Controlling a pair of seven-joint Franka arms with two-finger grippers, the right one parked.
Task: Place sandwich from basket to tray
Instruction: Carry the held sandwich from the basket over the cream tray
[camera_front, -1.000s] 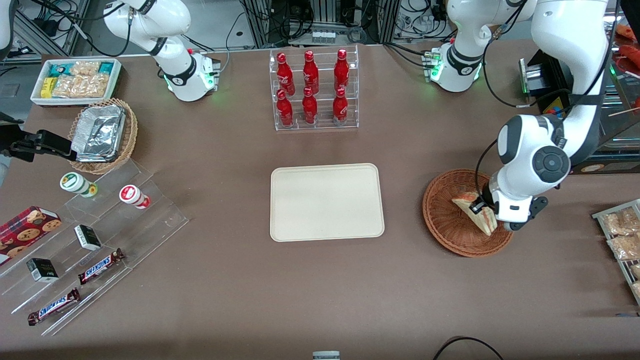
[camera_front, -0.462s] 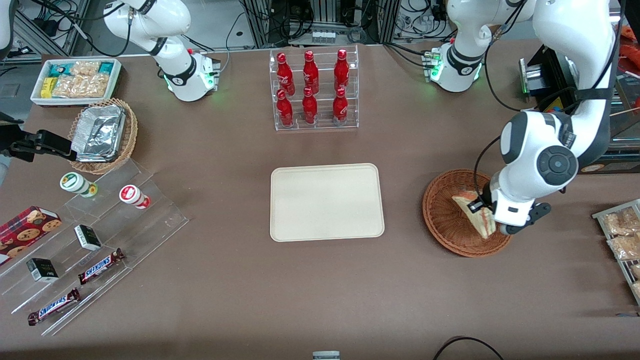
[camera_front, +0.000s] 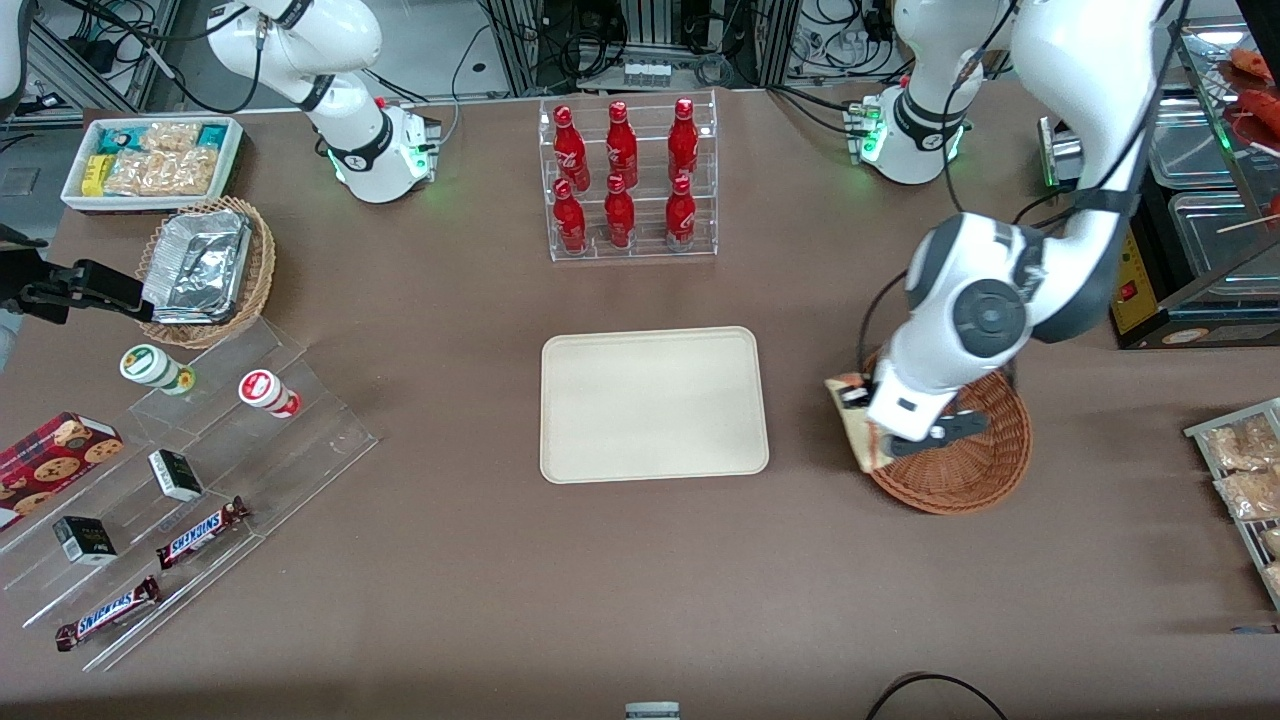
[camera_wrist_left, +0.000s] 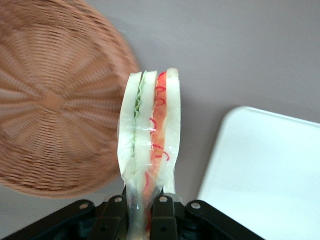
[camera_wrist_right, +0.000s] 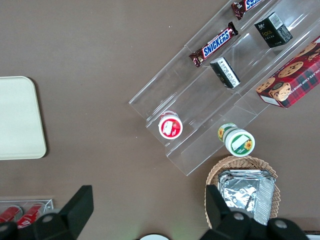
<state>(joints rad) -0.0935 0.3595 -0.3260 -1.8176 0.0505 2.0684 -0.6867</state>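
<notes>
Front view: pincer (camera_front: 868, 428) grips one sandwich (camera_front: 856, 425) over basket (camera_front: 975, 470) rim.

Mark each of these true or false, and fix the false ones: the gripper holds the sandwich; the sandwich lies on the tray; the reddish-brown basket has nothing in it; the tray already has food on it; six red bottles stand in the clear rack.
1. The gripper holds the sandwich. True: its fingers are shut on the wrapped wedge.
2. The sandwich lies on the tray. False: it hangs in the gripper over the rim of the basket, on its tray side.
3. The basket has nothing in it. True.
4. The tray already has food on it. False: nothing lies on it.
5. Six red bottles stand in the clear rack. True.
</notes>
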